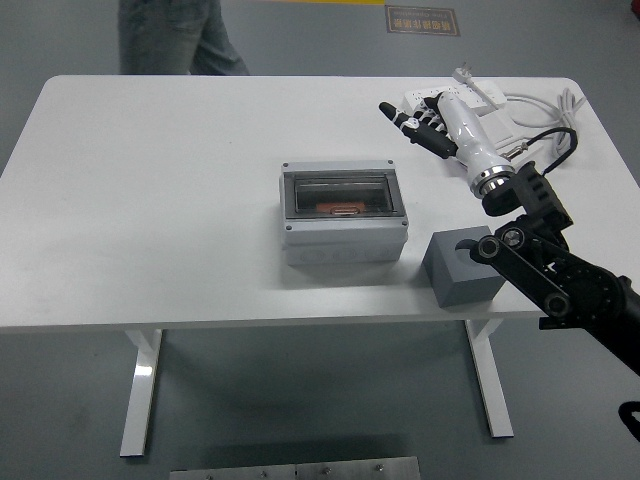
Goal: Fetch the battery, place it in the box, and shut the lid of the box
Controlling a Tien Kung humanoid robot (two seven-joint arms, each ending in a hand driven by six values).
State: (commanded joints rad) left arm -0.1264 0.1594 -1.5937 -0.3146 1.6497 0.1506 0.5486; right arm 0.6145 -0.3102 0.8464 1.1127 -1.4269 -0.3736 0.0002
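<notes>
Box (345, 215) lid down, battery (345, 209) inside. Right hand (420, 125) at 1 o'clock, fingers nearly closed, empty. Risk: lid possibly unlatched.

I see bare table (150, 200) across the whole left half, open for any approach to the box (345, 215) from that side. On its right, a grey block (462, 265) sits near the front edge, narrowing the gap there. My right hand (425, 125) hangs fingers nearly closed over the far right, above the power strips (470, 100) and cable (560, 105) crowding that corner.
</notes>
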